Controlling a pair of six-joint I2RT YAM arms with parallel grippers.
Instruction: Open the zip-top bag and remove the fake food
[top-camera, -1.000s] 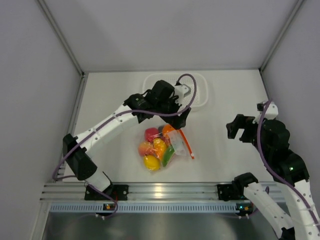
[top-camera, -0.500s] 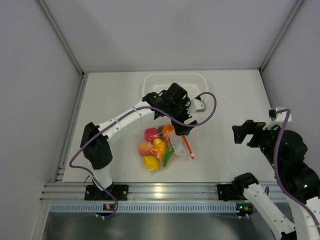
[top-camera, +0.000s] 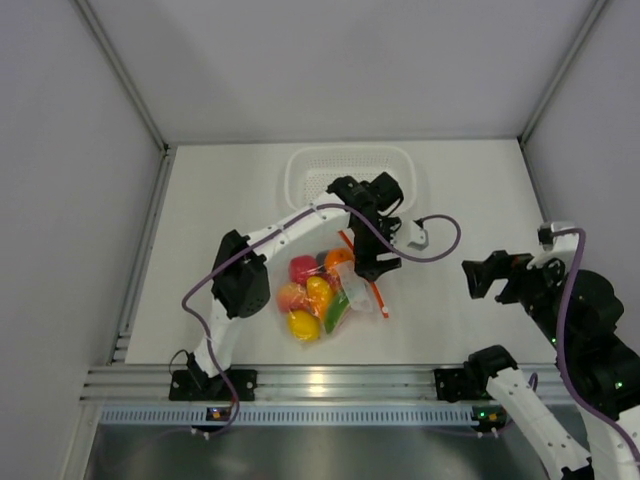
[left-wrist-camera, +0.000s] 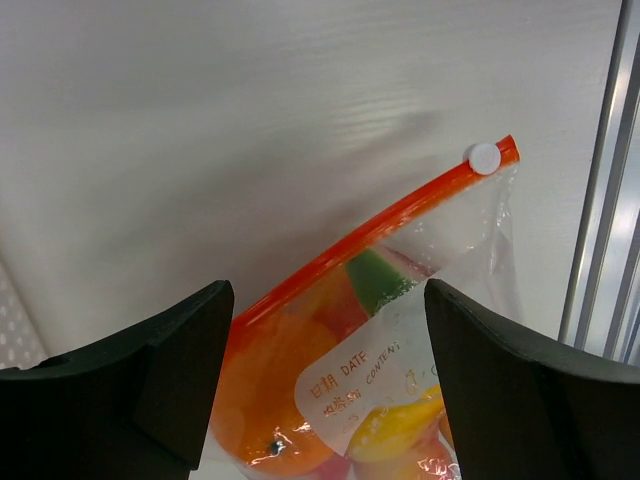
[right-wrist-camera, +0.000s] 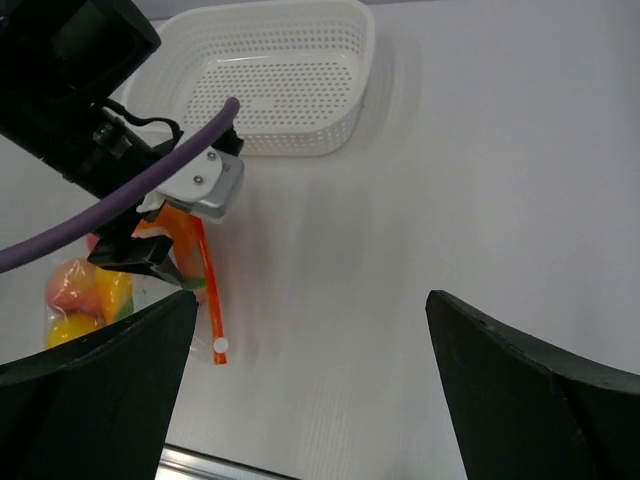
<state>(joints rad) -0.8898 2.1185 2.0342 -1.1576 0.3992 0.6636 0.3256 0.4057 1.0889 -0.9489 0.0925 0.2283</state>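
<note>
— Where is the zip-top bag (top-camera: 358, 297)?

— Flat on the tabletop (top-camera: 215, 230), about midway along its near edge and a little in from it. The fake food (top-camera: 310, 295) is inside: red, orange, yellow and green pieces packed close together.

— How do you expect it to handle?

— I judge it light, but awkward. The film is thin, crinkly and probably slick, so it should sag and twist around the hard, rounded pieces, which may roll once the mouth opens. The firmest hold looks like the orange-red zip strip (left-wrist-camera: 350, 245), along the bag's right side. The small white slider (left-wrist-camera: 485, 158) at the strip's near end is what I would pull.

— Any writing?

— A white label (left-wrist-camera: 365, 375) on the film reads "DATE", with two characters before it and "CONTEN…" after. I see no brand.

— And the grippers?

— The left gripper (left-wrist-camera: 322, 335) hangs over the strip with its jaws apart, one finger on each side, gripping nothing. I cannot tell whether it touches the plastic. The right gripper (right-wrist-camera: 310, 320) is spread wide and empty, well apart from the bag, toward the right edge.

— Beyond that?

— A white perforated basket (top-camera: 296, 180) stands at the far edge.
</note>
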